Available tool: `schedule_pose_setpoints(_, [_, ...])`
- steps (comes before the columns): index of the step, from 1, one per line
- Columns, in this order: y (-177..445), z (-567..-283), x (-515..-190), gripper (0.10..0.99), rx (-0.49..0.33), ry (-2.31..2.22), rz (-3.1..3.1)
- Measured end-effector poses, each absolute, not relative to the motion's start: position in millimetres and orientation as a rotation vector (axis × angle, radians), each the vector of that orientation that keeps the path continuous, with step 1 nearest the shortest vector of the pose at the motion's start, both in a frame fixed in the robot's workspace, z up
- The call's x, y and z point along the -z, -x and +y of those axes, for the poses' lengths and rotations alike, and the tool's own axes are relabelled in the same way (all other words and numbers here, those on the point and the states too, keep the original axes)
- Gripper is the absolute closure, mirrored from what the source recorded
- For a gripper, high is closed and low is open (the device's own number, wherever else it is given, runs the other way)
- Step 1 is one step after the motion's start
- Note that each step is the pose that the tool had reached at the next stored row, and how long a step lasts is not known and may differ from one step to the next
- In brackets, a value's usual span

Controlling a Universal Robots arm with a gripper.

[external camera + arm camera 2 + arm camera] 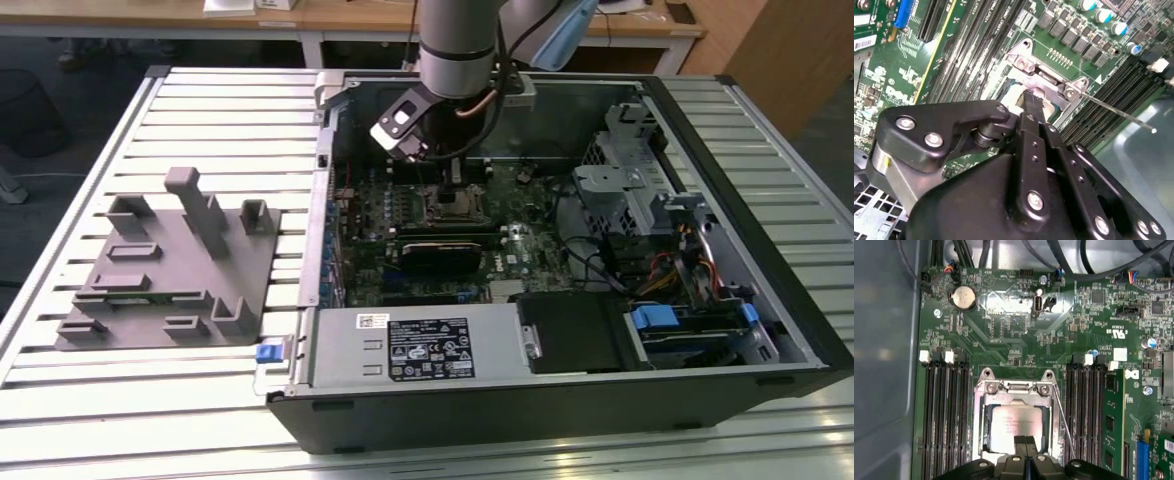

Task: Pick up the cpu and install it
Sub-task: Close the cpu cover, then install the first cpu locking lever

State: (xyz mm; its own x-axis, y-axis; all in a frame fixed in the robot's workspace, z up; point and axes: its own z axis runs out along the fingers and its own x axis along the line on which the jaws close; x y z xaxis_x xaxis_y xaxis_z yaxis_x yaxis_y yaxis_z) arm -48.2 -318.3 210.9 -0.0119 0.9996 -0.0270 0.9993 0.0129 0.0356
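Seating looks in hand: the cpu [1013, 425] lies in the socket [1016, 387], the gripper [1024, 440] pressed together at its edge, so only gentle, square pressure suits.

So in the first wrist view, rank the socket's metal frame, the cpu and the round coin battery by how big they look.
1. metal frame: largest, it surrounds the cpu.
2. cpu.
3. coin battery: clearly smallest.
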Motion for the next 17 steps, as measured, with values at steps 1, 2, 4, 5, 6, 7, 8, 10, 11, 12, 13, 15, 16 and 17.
schedule_pose_setpoints(1, [47.8,-318.3,-210.9,0.980,-0.010,-2.177,2.204])
schedule_pose_setpoints(2, [47.1,-318.3,-210.9,0.980,-0.010,-2.177,2.204])
schedule_pose_setpoints(4, [46.1,-318.3,-210.9,0.980,-0.010,-2.177,2.204])
schedule_pose_setpoints(5, [45.7,-318.3,-210.9,0.980,-0.010,-2.177,2.204])
schedule_pose_setpoints(6, [45.6,-318.3,-210.9,0.980,-0.010,-2.177,2.203])
schedule_pose_setpoints(7, [45.6,-318.3,-210.9,0.980,-0.010,-2.177,2.203])
schedule_pose_setpoints(8, [45.6,-318.3,-210.9,0.980,-0.010,-2.177,2.203])
schedule_pose_setpoints(10, [45.4,-318.3,-211.1,0.980,-0.010,-2.177,2.204])
schedule_pose_setpoints(11, [45.5,-318.3,-211.7,0.980,-0.010,-2.177,2.204])
schedule_pose_setpoints(12, [45.5,-318.3,-211.7,0.980,-0.010,-2.177,2.204])
schedule_pose_setpoints(13, [45.5,-318.3,-211.9,0.980,-0.010,-2.177,2.204])
schedule_pose_setpoints(15, [45.5,-318.3,-212.4,0.980,-0.010,-2.177,2.203])
schedule_pose_setpoints(16, [45.5,-318.3,-212.7,0.980,-0.010,-2.177,2.204])
schedule_pose_setpoints(17, [45.5,-318.3,-213.2,0.980,-0.010,-2.177,2.204])
